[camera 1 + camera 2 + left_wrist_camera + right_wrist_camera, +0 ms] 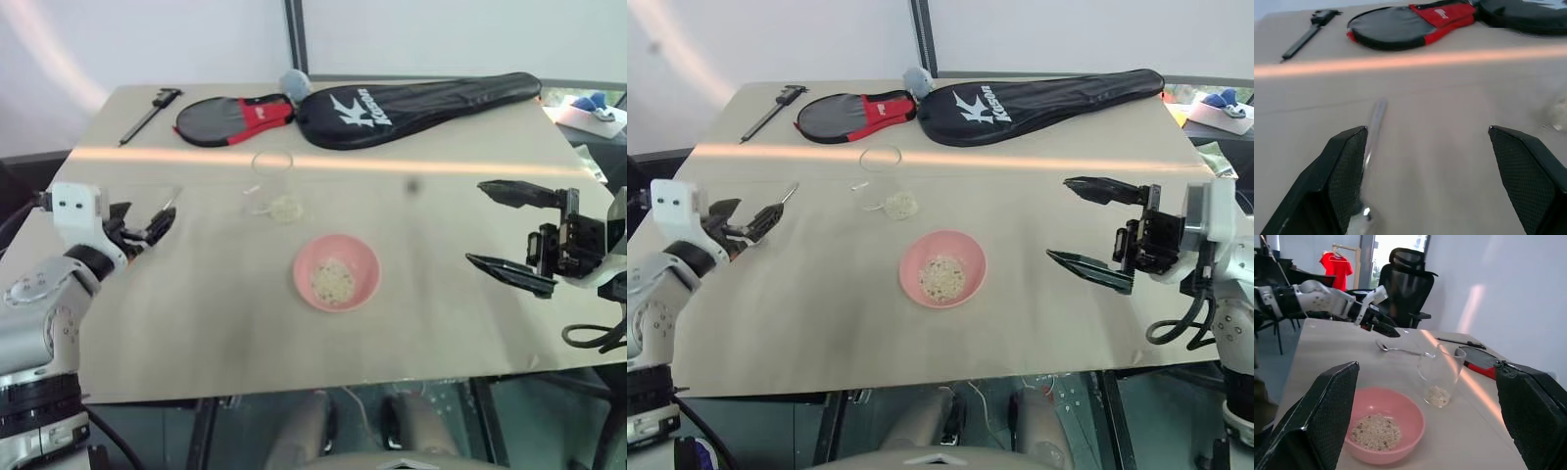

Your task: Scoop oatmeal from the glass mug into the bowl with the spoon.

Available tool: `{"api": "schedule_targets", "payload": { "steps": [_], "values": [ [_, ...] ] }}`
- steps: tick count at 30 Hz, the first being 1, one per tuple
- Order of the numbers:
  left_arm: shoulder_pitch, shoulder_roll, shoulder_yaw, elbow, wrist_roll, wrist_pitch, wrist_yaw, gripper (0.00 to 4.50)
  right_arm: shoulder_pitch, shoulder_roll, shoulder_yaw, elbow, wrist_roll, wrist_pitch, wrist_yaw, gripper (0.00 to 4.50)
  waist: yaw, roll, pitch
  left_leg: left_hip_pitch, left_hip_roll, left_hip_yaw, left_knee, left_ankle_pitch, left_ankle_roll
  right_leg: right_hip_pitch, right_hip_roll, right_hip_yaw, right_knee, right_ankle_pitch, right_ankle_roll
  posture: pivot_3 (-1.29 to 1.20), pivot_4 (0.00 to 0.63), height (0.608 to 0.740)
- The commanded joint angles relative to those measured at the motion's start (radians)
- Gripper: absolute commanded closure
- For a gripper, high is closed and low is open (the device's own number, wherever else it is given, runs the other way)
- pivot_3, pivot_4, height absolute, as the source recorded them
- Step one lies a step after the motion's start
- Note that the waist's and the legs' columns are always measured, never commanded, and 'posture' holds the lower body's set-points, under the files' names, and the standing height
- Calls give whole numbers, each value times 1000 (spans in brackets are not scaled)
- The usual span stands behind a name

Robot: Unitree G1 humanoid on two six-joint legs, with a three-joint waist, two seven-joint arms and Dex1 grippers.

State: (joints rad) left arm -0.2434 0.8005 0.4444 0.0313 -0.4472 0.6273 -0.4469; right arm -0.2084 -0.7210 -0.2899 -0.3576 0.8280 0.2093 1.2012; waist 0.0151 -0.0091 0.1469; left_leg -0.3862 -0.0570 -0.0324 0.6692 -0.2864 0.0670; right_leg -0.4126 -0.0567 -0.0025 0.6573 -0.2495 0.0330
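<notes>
The spoon (784,196) lies flat on the table (460,323) on the robot's left side, its long axis running from the oval bowl, which sits at the left gripper (756,224), out toward the far middle of the table in the direction of the glass mug (880,176). In the left wrist view the spoon's handle (1374,122) passes just inside one black finger (1344,176) rather than midway between the pair, and the fingers stand wide apart with nothing clamped. The left arm is plainly the nearer one; the right gripper (517,235) hangs above the table's right side, well apart from the spoon, its fingers likewise spread and empty. The glass mug stands upright beyond the pink bowl (336,272), with a little oatmeal (1437,394) left in its bottom (the bowl already holds a heap). Judgement: the pick-up falls to the left hand, which would need to shift sideways so the handle sits between the fingers; closing as placed risks pushing the spoon aside instead of gripping it.
</notes>
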Motion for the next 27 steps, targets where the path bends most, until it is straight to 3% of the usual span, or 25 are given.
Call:
{"api": "schedule_targets", "payload": {
  "steps": [1,4,9,16,24,25,27],
  "values": [
    [-141,92,-130,124,93,169,20,387,6,-5,-20,-29,6,-9,1,0,0,0,0,0,0,0,0,0,0,0,0,0,1,0,0,0,150,740],
    [-279,119,-204,298,147,174,-11,387,17,1,-21,-39,0,-12,-11,0,0,0,0,0,-1,0,0,0,0,0,0,0,1,0,0,0,150,740],
    [-533,149,-373,759,298,11,-148,387,48,2,-37,-60,-8,-16,-38,0,-4,-2,1,-2,-2,0,1,1,-1,-3,0,1,2,0,0,0,150,740],
    [-709,108,-439,1162,412,-208,-237,387,105,1,-70,-117,-3,-14,-90,0,-1,-3,1,-12,-2,0,6,1,-1,-12,0,0,5,0,0,0,150,740],
    [-737,68,-412,1254,430,-253,-277,4108,159,-10,-96,-169,11,0,-128,0,-1,-2,0,-11,-2,0,9,1,-1,-10,0,0,9,0,0,0,150,740],
    [-730,69,-408,1255,431,-258,-275,4456,163,-10,-98,-170,10,0,-131,0,-1,-2,0,-10,-2,0,9,1,-1,-10,0,0,10,0,0,0,150,740],
    [-719,72,-384,1254,415,-262,-272,4456,167,-9,-96,-170,1,4,-144,0,-2,-2,0,-10,-2,0,11,1,-1,-10,0,0,11,0,0,0,150,740]
  ]
}}
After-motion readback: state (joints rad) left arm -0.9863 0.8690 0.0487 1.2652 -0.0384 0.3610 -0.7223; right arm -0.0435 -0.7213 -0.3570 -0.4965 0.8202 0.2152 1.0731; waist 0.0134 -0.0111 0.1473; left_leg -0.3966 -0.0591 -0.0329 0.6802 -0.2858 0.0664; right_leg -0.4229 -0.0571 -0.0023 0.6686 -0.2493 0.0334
